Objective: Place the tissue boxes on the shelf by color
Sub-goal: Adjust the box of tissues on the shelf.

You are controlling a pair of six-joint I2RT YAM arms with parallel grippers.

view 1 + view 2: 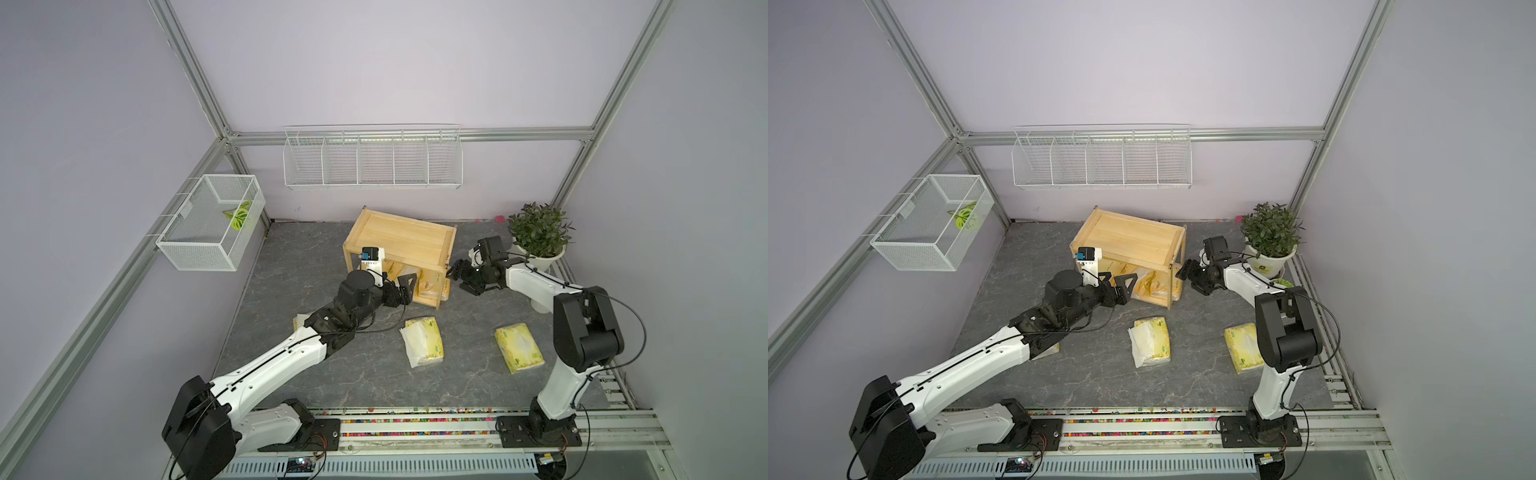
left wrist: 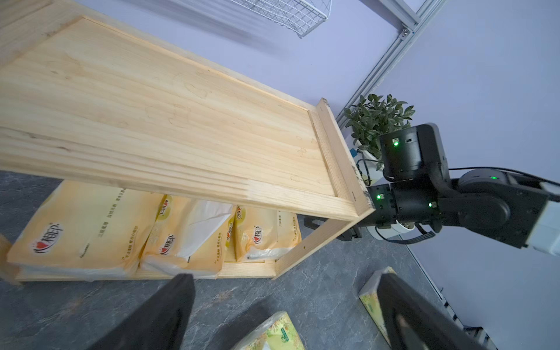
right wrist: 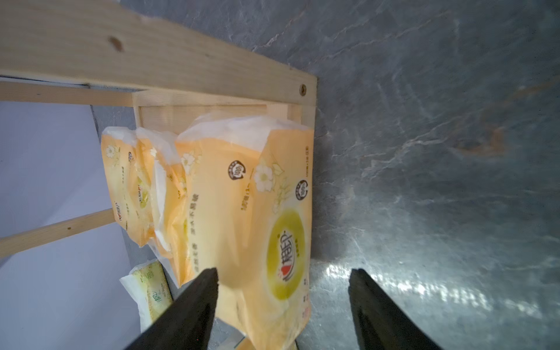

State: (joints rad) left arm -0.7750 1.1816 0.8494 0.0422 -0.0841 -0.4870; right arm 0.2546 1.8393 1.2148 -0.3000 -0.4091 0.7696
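Observation:
The wooden shelf point(image 1: 401, 241) point(image 1: 1129, 239) stands at the back middle of the table, its top tier bare. Three orange tissue boxes point(image 2: 78, 227) point(image 2: 188, 239) point(image 2: 263, 239) stand side by side on its lower tier. Two pale green tissue boxes point(image 1: 424, 340) point(image 1: 519, 347) lie on the table in front, and a third point(image 1: 300, 322) peeks out from under my left arm. My left gripper point(image 1: 405, 286) point(image 2: 286, 275) is open at the shelf's front. My right gripper point(image 1: 457, 274) point(image 3: 283, 278) is open at the shelf's right end, its fingers straddling the nearest orange box point(image 3: 242, 197) without squeezing it.
A potted plant point(image 1: 540, 237) stands just behind my right arm. A white wire rack point(image 1: 372, 160) hangs on the back wall and a white mesh basket point(image 1: 212, 222) on the left wall. The metal rail point(image 1: 415, 419) runs along the front edge.

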